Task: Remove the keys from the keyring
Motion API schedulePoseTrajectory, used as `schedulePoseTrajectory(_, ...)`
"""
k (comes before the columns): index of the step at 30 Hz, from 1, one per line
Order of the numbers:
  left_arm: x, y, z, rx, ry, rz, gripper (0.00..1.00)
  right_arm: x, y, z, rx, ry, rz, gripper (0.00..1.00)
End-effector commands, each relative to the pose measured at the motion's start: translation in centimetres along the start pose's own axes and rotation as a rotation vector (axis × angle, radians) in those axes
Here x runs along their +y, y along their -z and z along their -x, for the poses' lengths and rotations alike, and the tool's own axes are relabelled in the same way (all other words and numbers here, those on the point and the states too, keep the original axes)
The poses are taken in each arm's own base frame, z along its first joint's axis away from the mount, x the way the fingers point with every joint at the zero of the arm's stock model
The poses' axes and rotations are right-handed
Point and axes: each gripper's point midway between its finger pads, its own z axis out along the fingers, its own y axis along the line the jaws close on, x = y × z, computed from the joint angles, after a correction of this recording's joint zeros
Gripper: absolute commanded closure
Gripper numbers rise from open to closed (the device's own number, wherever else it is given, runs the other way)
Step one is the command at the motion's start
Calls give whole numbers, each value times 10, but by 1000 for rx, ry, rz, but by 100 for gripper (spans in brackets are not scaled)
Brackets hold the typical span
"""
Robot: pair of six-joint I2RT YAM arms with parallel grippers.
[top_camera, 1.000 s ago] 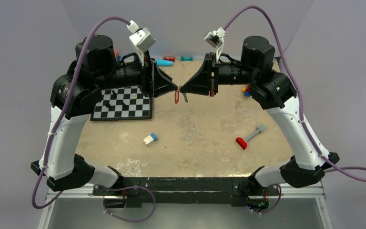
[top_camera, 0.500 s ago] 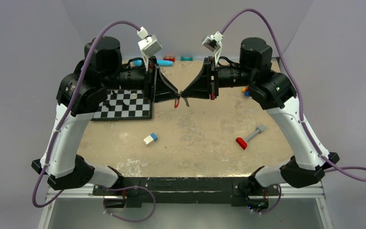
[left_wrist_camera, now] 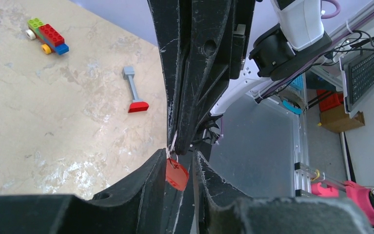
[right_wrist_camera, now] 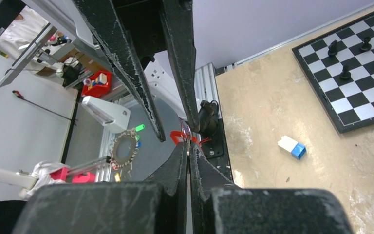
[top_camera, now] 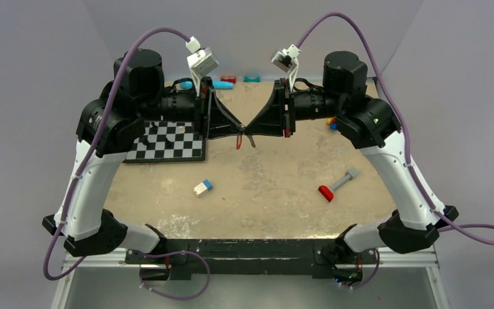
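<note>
Both grippers meet tip to tip in the air above the middle of the table. My right gripper (top_camera: 247, 127) (right_wrist_camera: 187, 145) is shut on the thin metal keyring (right_wrist_camera: 187, 130). My left gripper (top_camera: 238, 127) (left_wrist_camera: 180, 154) is open, its fingers either side of the ring. A red key tag (left_wrist_camera: 177, 174) (top_camera: 238, 140) hangs from the ring (left_wrist_camera: 172, 144) between the left fingers, close to the left one. A small dark key (top_camera: 251, 139) hangs below the right gripper's tip in the top view.
A chessboard (top_camera: 167, 140) with a few pieces lies under the left arm. A white and blue brick (top_camera: 202, 187) and a grey and red tool (top_camera: 336, 185) lie on the near table. Coloured bricks (top_camera: 330, 122) and small toys (top_camera: 222, 84) sit further back.
Both grippers have come a little lower and the left arm has shifted right. The ring with the red tag has stayed between the tips.
</note>
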Motion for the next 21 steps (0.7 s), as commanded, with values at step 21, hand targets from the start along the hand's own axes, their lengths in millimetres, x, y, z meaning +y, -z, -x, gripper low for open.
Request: schedulePoseTrajectory(21,-3,3,9,-45,2,7,100,18,3,14,-36,80,21,100)
